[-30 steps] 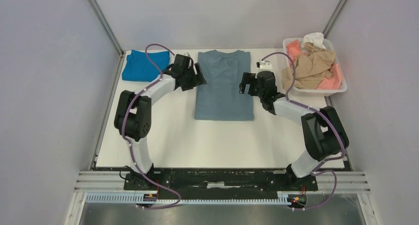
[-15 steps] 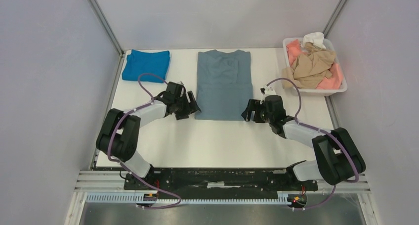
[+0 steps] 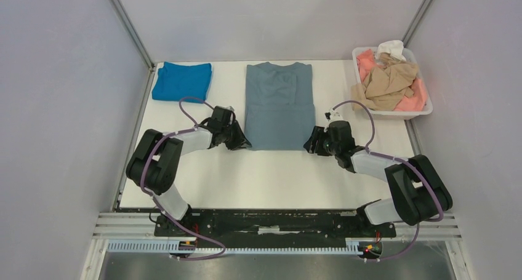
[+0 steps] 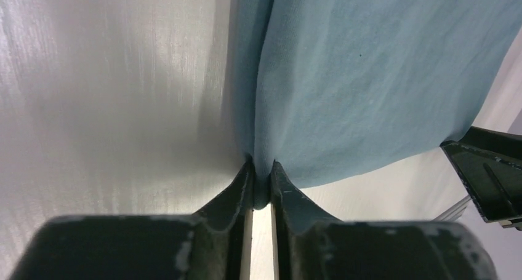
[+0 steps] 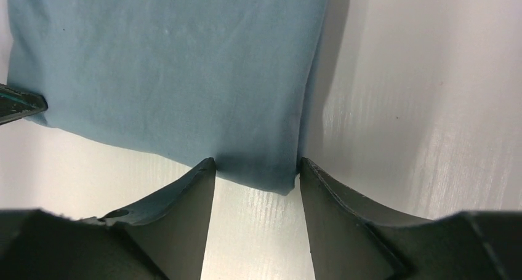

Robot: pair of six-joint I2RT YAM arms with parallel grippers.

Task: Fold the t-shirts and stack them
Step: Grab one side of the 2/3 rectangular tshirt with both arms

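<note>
The grey-blue shirt (image 3: 278, 106) is lying flat on the white surface (image 3: 271, 175), in the middle and toward the far side. It is folded into a long shape, with its neck pointing at the far wall. Both arms are reaching to its near edge.

The left arm (image 3: 191, 140) is stretching in from the left. The left jaws are squeezing together on the shirt's near left corner, and a bit of cloth is pinched between them.

The right arm (image 3: 369, 163) is reaching in from the right. The right jaws are standing apart, low by the surface, one on each side of the shirt's near right corner. The cloth between them is lying flat.

The bright blue shirt (image 3: 182, 81) is sitting folded at the far left corner, well apart from the grey-blue one. The white tub (image 3: 397, 114) is sitting at the far right. It is holding a loose heap: the tan shirt (image 3: 388, 83) is lying on top of the pink shirt (image 3: 413, 101), and the white shirt (image 3: 391, 48) is poking up at the far end.
</note>
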